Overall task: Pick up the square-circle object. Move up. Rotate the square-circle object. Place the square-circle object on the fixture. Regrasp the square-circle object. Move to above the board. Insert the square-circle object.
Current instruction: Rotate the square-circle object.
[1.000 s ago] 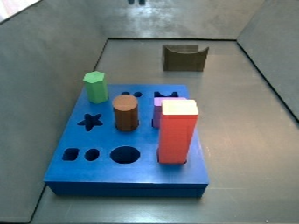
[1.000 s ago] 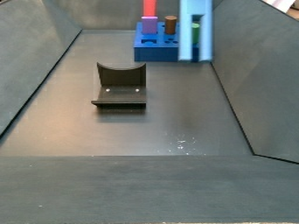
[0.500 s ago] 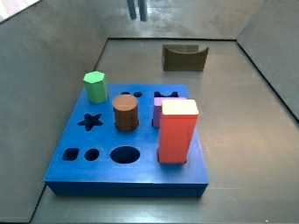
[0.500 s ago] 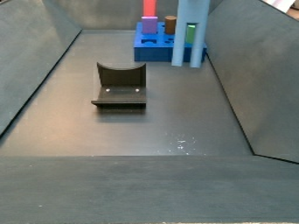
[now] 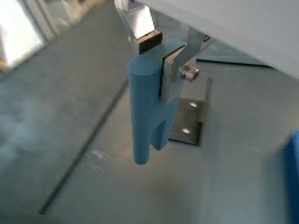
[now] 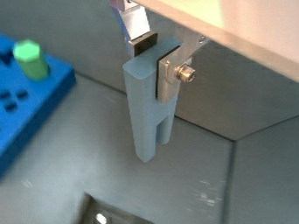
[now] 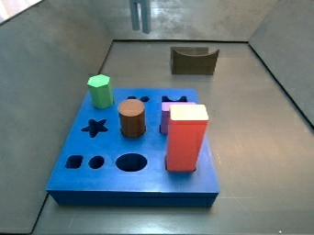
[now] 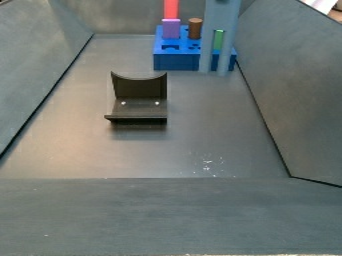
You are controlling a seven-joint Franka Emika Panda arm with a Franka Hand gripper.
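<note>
In both wrist views my gripper (image 5: pixel 158 54) (image 6: pixel 156 54) is shut on the top end of the square-circle object (image 5: pixel 149 114) (image 6: pixel 149 114), a slim pale steel-blue peg hanging straight down. Both side views show only the peg (image 7: pixel 138 15) (image 8: pixel 225 38) reaching down from the upper edge, well above the floor, with the gripper out of frame. The fixture (image 7: pixel 194 60) (image 8: pixel 138 98) (image 5: pixel 190 122), a dark block with a U-shaped notch, stands bare on the floor. The bright-blue board (image 7: pixel 135 170) (image 8: pixel 178 56) (image 6: pixel 21 101) lies flat, and the peg hangs beside its far end.
On the board stand a tall red block (image 7: pixel 186 138) (image 8: pixel 173 10), a brown cylinder (image 7: pixel 131 118) (image 8: pixel 195 27), a green hexagonal peg (image 7: pixel 99 91) (image 6: pixel 26 54) and a purple piece (image 7: pixel 166 116). Grey walls (image 8: pixel 267 90) enclose the dark floor.
The held peg has turned with the gripper, staying at about the same place and height. The grip is unchanged.
</note>
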